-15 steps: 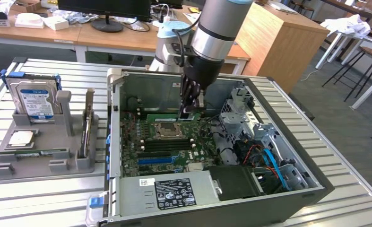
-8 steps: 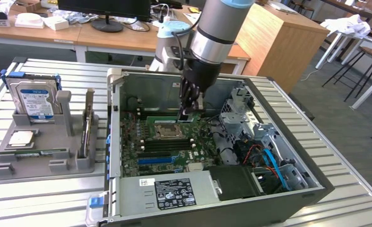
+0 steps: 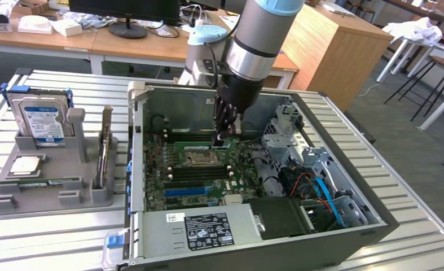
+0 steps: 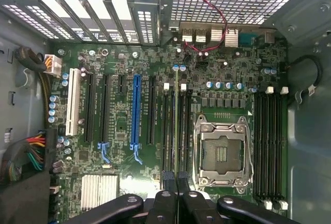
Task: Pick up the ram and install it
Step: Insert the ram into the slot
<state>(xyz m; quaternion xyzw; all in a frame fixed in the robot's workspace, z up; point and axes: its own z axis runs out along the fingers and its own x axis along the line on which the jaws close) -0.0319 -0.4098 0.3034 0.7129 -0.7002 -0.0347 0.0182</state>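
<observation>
Alignment decides this step: the end effector [image 4: 178, 206] is pinched narrow on the ram [image 4: 177, 131], which hangs edge-on straight below its fingertips, over one of the black DIMM slots [image 4: 166, 131] just beside the empty CPU socket [image 4: 222, 151]. To seat it well, I judge that the stick must lie parallel with the slot along its full length, with its notch matched to the slot's key. The push should go straight down and evenly, so both ends sink together and the white latches [image 4: 166, 86] at the slot ends can close. Any tilt risks the edge riding up on a slot wall. Whether the lower edge already touches the slot cannot be told. The ram is a thin, rigid green circuit-board strip, seen here as little more than a line. The slots are long, narrow channels of glossy black plastic lying side by side. Around them the motherboard [image 4: 155, 63] is matt green and studded with small cylindrical capacitors, and the socket is a square frame of bright stamped metal. Farther out from the end effector, the computer case [image 3: 184, 110] has walls of grey sheet steel, and the whole machine rests on a ribbed metal tabletop [image 3: 56, 243].
</observation>
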